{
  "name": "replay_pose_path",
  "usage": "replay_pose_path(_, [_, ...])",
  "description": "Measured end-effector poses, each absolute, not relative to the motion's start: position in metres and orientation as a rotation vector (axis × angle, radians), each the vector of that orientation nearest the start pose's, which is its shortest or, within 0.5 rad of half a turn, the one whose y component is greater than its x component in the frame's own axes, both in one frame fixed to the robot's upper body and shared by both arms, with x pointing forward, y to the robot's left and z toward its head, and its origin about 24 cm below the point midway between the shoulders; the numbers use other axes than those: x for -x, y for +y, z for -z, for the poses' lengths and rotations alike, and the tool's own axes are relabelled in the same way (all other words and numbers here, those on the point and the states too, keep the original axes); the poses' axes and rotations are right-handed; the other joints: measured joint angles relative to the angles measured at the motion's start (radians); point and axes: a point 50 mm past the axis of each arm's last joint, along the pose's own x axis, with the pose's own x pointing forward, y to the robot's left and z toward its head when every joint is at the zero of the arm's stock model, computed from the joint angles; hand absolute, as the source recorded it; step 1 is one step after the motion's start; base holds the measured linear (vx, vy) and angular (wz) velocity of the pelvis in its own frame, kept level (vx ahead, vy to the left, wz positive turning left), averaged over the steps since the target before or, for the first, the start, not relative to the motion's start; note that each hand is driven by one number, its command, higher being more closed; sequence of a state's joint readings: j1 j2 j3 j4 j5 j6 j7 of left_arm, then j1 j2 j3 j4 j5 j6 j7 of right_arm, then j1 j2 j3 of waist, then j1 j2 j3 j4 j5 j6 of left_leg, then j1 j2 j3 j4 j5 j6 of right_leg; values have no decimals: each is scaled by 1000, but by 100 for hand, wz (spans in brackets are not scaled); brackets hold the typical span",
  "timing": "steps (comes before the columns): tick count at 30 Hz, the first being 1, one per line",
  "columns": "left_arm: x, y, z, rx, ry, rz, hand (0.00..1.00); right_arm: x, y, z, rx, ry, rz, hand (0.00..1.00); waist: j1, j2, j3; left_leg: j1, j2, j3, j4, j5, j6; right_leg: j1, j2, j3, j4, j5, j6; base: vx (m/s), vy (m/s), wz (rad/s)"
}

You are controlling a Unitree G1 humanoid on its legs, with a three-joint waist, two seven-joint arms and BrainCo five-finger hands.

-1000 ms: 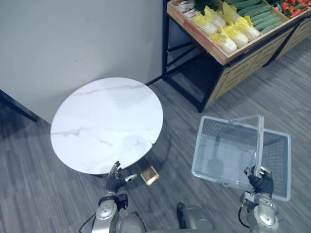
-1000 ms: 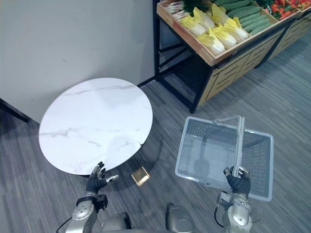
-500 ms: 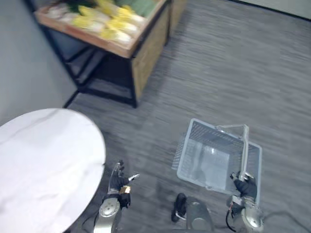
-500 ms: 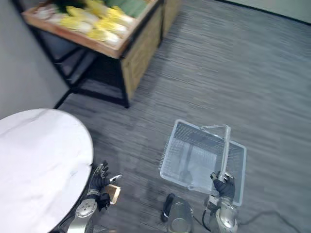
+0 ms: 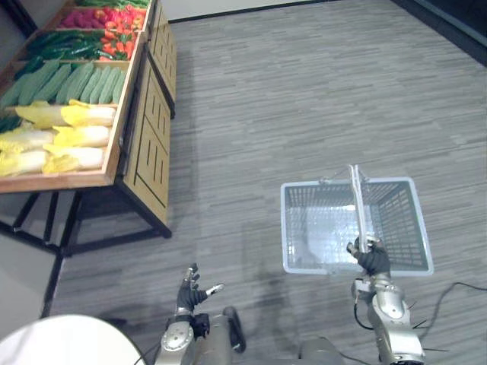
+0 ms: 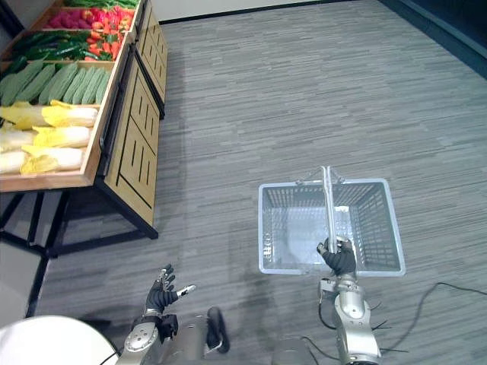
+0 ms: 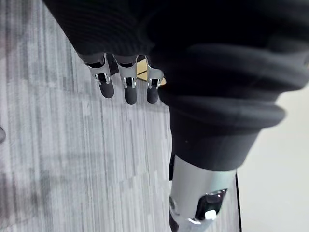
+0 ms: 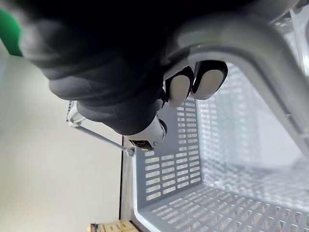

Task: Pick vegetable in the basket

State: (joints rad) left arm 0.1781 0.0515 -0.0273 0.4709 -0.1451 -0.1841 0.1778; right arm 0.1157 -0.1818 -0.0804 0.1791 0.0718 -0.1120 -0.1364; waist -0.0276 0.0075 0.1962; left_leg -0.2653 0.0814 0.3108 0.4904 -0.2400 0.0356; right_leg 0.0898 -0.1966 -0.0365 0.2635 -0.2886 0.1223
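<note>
well left of the grey basket [image 5: 288, 228], the vegetables [image 5: 72, 114] lie in rows in a wooden stand [image 5: 148, 129]. nearer the basket, low on its left, the left hand [image 5: 192, 294] hovers over the floor, fingers straight and spread, holding nothing. at the handle [image 5: 357, 205] the right hand [image 5: 373, 262] is curled tight round the bar.

My left hand [image 5: 190, 293] is low at my left side, its fingers [image 7: 126, 89] straight and slightly spread, the thumb out to one side, holding nothing. My right hand [image 5: 371, 260] is out in front on my right, its dark back turned upward. Its fingers [image 8: 186, 87] are curled tight round the basket handle [image 5: 355, 201]. My right forearm [image 5: 389, 327] reaches forward beneath that hand.
</note>
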Motion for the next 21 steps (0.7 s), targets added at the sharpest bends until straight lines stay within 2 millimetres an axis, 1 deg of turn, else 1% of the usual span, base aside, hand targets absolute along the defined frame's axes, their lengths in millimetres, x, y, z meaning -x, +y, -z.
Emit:
replay_pose_path(1, [-175, 177, 81, 50, 461, -257, 0, -217, -223, 7, 129, 169, 258, 100, 4, -2, 0, 9, -10, -2, 16, -25, 9, 4, -10, 8, 29, -4, 7, 558, 302, 15])
replay_pose_path(2, [-174, 175, 82, 51, 465, -250, 0, -214, -223, 11, 134, 184, 257, 100, 8, -10, -1, 56, -35, 5, 5, -58, 17, -18, -37, 19, 161, -6, 43, 493, 244, 20])
replay_pose_path(3, [-174, 174, 82, 52, 466, -246, 0, -211, -222, 15, 145, 204, 254, 100, 3, -15, -1, 111, -59, 2, -9, -82, 23, -88, -58, 40, 381, 34, 132, 496, 216, 26])
replay_pose_path(4, [-174, 176, 82, 48, 465, -248, 0, -210, -221, 18, 151, 217, 251, 100, -4, -23, 0, 139, -72, -8, -18, -95, 26, -134, -67, 54, 497, 71, 157, 516, 139, 37])
replay_pose_path(5, [-173, 180, 82, 27, 470, -245, 0, -208, -220, 24, 160, 248, 245, 100, -12, -39, 0, 205, -96, -22, -53, -112, 33, -214, -88, 56, 711, 82, 138, 539, 56, 46])
replay_pose_path(6, [-172, 180, 84, 19, 480, -238, 0, -205, -220, 29, 179, 273, 241, 100, -17, -35, 0, 274, -103, -43, -100, -116, 33, -273, -96, 2, 818, 43, 67, 554, 26, 40])
replay_pose_path(7, [-172, 179, 84, 22, 481, -237, 0, -204, -221, 30, 188, 282, 241, 100, -17, -29, 2, 310, -102, -50, -132, -115, 33, -301, -96, -32, 829, 25, 34, 564, -2, 26])
replay_pose_path(8, [-172, 179, 84, 19, 482, -240, 0, -203, -221, 31, 192, 285, 236, 100, -15, -14, 3, 364, -95, -64, -180, -114, 31, -346, -90, -86, 814, -1, -11, 580, -25, 19])
replay_pose_path(9, [-172, 179, 84, 13, 483, -241, 0, -203, -221, 31, 197, 286, 227, 100, -21, 8, 3, 417, -75, -79, -226, -113, 29, -410, -65, -137, 746, -28, -57, 690, -76, 29])
replay_pose_path(10, [-173, 178, 85, 9, 487, -238, 0, -204, -221, 29, 199, 279, 218, 100, -29, 29, 6, 453, -49, -98, -247, -113, 28, -478, -26, -152, 647, -34, -69, 709, -152, 40])
replay_pose_path(11, [-175, 177, 87, 6, 495, -233, 0, -206, -221, 28, 201, 275, 215, 100, -39, 39, 10, 474, -31, -117, -246, -113, 28, -523, 6, -141, 544, -24, -64, 600, -174, 57])
replay_pose_path(12, [-176, 177, 89, 1, 504, -228, 0, -205, -222, 28, 202, 274, 215, 100, -50, 37, 7, 501, -11, -132, -236, -115, 2, -549, 56, -94, 344, 63, -52, 648, -246, 63])
replay_pose_path(13, [-176, 178, 89, -7, 506, -226, 0, -204, -222, 28, 204, 277, 216, 100, -52, 25, 4, 509, -12, -146, -226, -118, -32, -543, 72, -60, 222, 134, -53, 708, -295, 94])
replay_pose_path(14, [-173, 178, 92, -15, 522, -220, 0, -197, -227, 30, 219, 289, 222, 100, -73, 17, 0, 537, -4, -188, -191, -144, -84, -526, 99, 1, 169, 348, -107, 721, -288, 57])
replay_pose_path(15, [-173, 171, 95, 8, 540, -218, 0, -198, -232, 28, 240, 287, 223, 100, -59, 58, -3, 541, 30, -199, -168, -145, -91, -532, 116, -15, 216, 325, -116, 695, -263, 49])
replay_pose_path(16, [-175, 166, 94, 25, 533, -213, 0, -201, -233, 23, 245, 264, 224, 100, -52, 66, -5, 509, 55, -222, -93, -84, -141, -531, 116, -14, 276, 248, -127, 630, -238, 33])
replay_pose_path(17, [-176, 163, 94, 39, 529, -216, 0, -203, -232, 20, 243, 252, 224, 100, -65, 67, -2, 458, 60, -238, 34, 10, -149, -494, 102, -49, 294, 193, -138, 608, -241, 68])
replay_pose_path(18, [-175, 161, 94, 58, 532, -228, 0, -200, -232, 22, 239, 264, 227, 100, -69, 70, 5, 407, 87, -241, 175, 108, -168, -426, 96, -76, 267, 168, -147, 683, -269, 79])
replay_pose_path(19, [-172, 158, 95, 79, 534, -236, 0, -194, -231, 26, 217, 283, 244, 100, -49, 68, 14, 340, 145, -209, 358, 140, -185, -316, 108, -108, 197, 156, -155, 445, -168, 53])
replay_pose_path(20, [-170, 158, 95, 83, 533, -234, 0, -191, -230, 27, 208, 287, 255, 100, -36, 73, 12, 313, 169, -181, 430, 122, -178, -260, 112, -122, 159, 155, -157, 614, -212, 46])
replay_pose_path(21, [-165, 159, 95, 87, 536, -230, 0, -186, -233, 24, 199, 276, 292, 100, -25, 55, 18, 252, 198, -117, 506, 82, -149, -162, 111, -151, 84, 154, -159, 457, -126, 44])
